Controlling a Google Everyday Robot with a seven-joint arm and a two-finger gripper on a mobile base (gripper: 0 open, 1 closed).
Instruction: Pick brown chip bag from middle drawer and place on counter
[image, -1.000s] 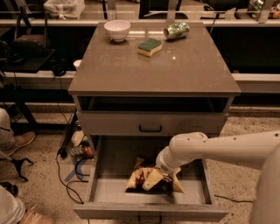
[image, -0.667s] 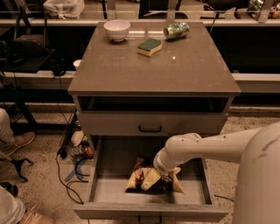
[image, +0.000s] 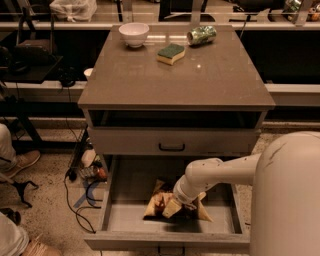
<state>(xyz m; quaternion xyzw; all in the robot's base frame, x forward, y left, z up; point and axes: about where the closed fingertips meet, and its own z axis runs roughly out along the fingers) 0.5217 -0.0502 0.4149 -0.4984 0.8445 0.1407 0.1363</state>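
The middle drawer is pulled open at the bottom of the cabinet. The brown chip bag lies crumpled on its floor near the front, with a tan end showing at the right. My gripper hangs from the white arm that reaches in from the right. It is down inside the drawer, right on top of the bag's middle, and hides part of it. The counter is the grey-brown top of the cabinet above.
On the counter's far edge stand a white bowl, a green-and-yellow sponge and a crushed green can. The upper handled drawer front is shut above the gripper. Cables and small items lie on the floor at left.
The arm has shifted a little left and its white body now fills more of the lower right. The gripper stays low on the bag; the bag has not visibly moved.
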